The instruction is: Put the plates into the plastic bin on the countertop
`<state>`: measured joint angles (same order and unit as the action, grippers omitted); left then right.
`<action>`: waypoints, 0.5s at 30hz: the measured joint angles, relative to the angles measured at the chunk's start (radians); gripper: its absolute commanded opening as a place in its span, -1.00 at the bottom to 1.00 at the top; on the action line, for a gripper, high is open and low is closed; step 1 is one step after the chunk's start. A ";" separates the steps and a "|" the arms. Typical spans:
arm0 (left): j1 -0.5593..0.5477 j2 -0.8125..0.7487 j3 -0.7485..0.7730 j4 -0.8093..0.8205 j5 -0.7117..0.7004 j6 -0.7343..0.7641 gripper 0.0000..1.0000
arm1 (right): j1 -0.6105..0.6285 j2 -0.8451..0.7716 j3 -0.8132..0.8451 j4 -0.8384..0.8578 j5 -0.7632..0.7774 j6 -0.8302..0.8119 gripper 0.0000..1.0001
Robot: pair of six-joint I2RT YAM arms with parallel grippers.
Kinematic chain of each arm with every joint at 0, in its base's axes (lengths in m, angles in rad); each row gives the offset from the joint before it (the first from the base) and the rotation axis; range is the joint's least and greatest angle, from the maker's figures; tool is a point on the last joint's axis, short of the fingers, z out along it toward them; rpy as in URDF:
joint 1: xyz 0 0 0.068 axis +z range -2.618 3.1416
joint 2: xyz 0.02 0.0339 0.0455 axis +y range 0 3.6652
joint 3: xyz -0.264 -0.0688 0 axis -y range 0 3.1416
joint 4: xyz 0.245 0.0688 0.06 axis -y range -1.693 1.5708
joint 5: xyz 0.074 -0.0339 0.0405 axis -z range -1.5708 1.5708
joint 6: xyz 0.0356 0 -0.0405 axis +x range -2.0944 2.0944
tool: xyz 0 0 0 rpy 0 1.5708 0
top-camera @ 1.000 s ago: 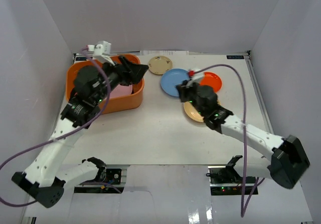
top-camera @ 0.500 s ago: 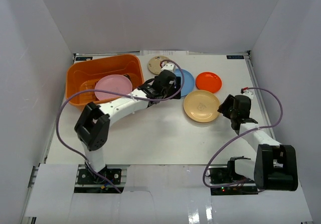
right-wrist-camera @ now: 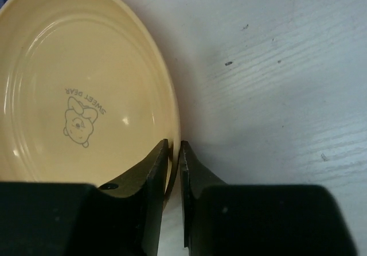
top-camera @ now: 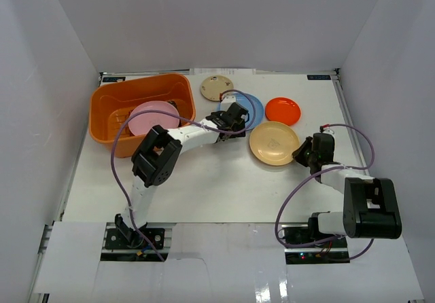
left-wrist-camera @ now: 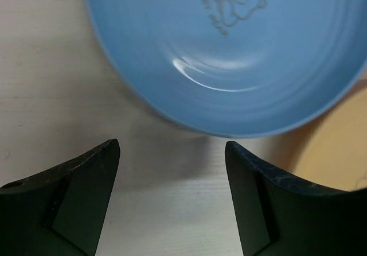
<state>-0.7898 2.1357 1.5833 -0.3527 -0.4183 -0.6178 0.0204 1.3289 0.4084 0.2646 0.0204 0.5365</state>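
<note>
The orange plastic bin (top-camera: 112,109) stands at the back left of the white countertop (top-camera: 204,181) with the pink plate (top-camera: 155,117) in it. The light blue plate (top-camera: 250,110) lies at the middle back. My left gripper (top-camera: 237,117) is open at its near-left edge; in the left wrist view the open gripper (left-wrist-camera: 172,152) sits just short of the blue plate (left-wrist-camera: 229,55). My right gripper (top-camera: 301,155) is shut on the right rim of the peach-yellow plate (top-camera: 274,143). The right wrist view shows the gripper (right-wrist-camera: 174,148) pinching that plate (right-wrist-camera: 74,95).
The small tan plate (top-camera: 217,87) lies behind the blue plate and the orange-red plate (top-camera: 283,111) to its right. The peach-yellow plate's edge (left-wrist-camera: 344,147) shows right of the left fingers. White walls enclose the table. A dark shape shows behind the pink plate.
My left arm has left the bin and reached across to the light blue plate, jaws open. My right gripper has drawn back to the peach-yellow plate's right rim and closed on it.
</note>
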 measured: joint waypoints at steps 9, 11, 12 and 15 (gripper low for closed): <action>0.054 -0.039 -0.162 0.150 -0.076 -0.175 0.72 | 0.000 -0.242 -0.126 -0.042 -0.002 0.013 -0.84; 0.055 -0.076 -0.236 0.225 -0.075 -0.198 0.67 | 0.000 -0.293 -0.143 -0.070 -0.002 0.005 -0.84; 0.055 -0.089 -0.262 0.266 -0.071 -0.207 0.66 | 0.000 -0.318 -0.148 -0.089 -0.002 0.004 -0.85; 0.055 -0.145 -0.362 0.333 -0.054 -0.225 0.65 | 0.000 -0.364 -0.161 -0.116 -0.002 -0.004 -0.85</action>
<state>-0.7349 1.9907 1.2209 -0.0193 -0.4721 -0.8433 0.0208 0.9649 0.2478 0.1490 0.0185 0.5327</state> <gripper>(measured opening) 0.829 0.098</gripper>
